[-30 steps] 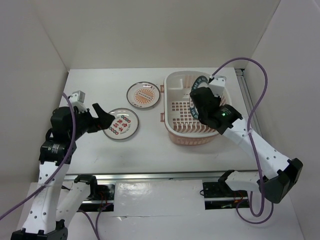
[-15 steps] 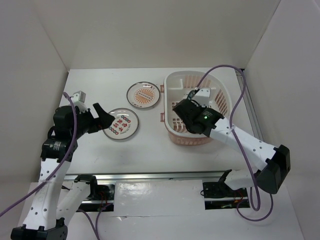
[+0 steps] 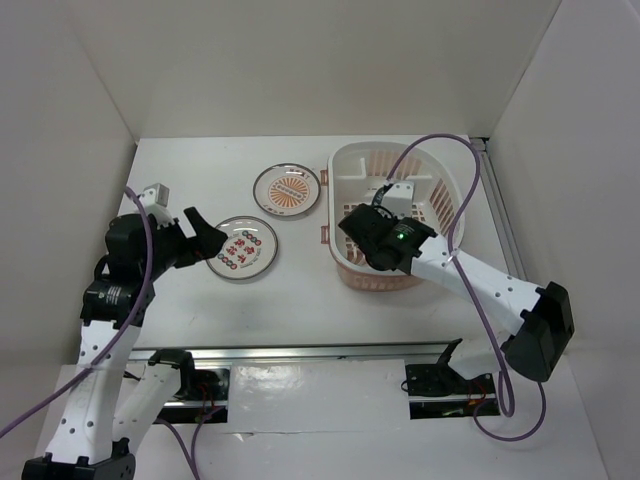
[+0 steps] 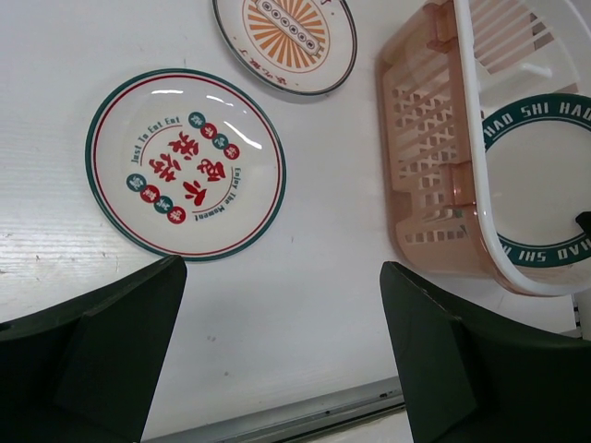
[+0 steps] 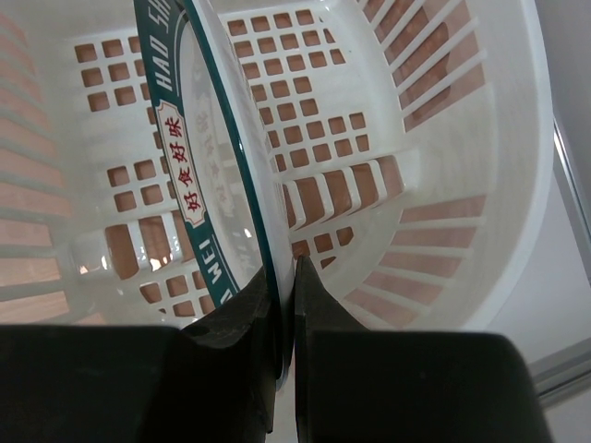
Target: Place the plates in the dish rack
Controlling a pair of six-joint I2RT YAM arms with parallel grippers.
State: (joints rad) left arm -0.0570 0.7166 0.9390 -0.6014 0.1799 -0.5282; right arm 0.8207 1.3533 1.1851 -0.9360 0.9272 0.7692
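The pale pink dish rack [image 3: 440, 205] stands on the right of the table. My right gripper [image 3: 372, 232] reaches down into it, shut on the rim of the blue-green rimmed plate [image 5: 203, 157], which stands on edge over the slotted bottom [image 5: 323, 101]. Its jaws [image 5: 284, 268] pinch the plate's upper edge. In the top view the wrist hides that plate. The orange sunburst plate [image 3: 287, 189] and the white plate with red characters [image 3: 247, 247] lie flat on the table left of the rack. My left gripper [image 3: 205, 240] hovers open just left of the red-character plate [image 4: 185, 166], with nothing between its fingers.
The rack's near wall [image 4: 425, 157] lies right of the left gripper [image 4: 282, 277]; over its rim the left wrist view shows the held plate [image 4: 536, 175]. A metal rail [image 3: 330, 350] runs along the table's front edge. White walls close in the left, back and right sides.
My right arm has carried the blue-green plate from over the rack's middle toward its left side and lower into the basket. The left arm has hardly moved.
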